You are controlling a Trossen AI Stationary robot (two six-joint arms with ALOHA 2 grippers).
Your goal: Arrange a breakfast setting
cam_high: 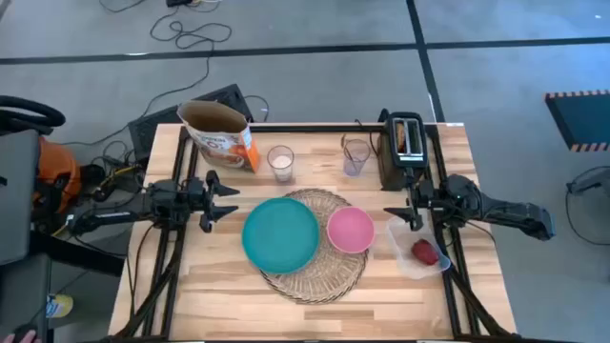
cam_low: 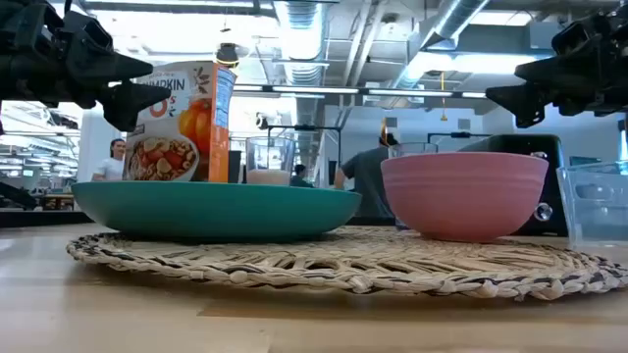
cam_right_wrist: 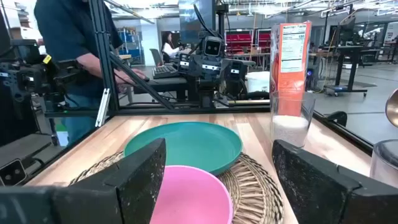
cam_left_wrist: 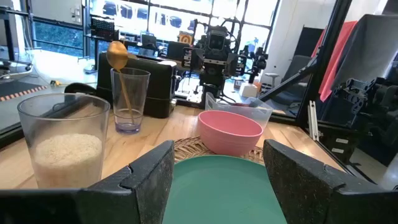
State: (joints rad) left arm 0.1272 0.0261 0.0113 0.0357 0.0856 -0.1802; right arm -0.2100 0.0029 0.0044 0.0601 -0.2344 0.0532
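A round woven straw mat (cam_high: 310, 272) lies mid-table. The teal plate (cam_high: 279, 233) rests on its left part and the pink bowl (cam_high: 350, 230) on its right part. The orange-white cereal box (cam_high: 221, 133) stands at the far left. Next to it stands a clear glass (cam_high: 280, 163) partly filled with pale grains. A second clear glass (cam_high: 355, 155) holds the gold spoon (cam_left_wrist: 118, 59). The red fruit (cam_high: 425, 252) lies in a clear tub (cam_high: 412, 233). My left gripper (cam_high: 232, 202) is open and empty, left of the plate. My right gripper (cam_high: 396, 200) is open and empty, right of the bowl.
A black toaster (cam_high: 404, 148) stands at the far right behind my right gripper, with something brownish in its slot. Black frame rails run along the table's left and right sides. People and other robot stations show in the room beyond the table.
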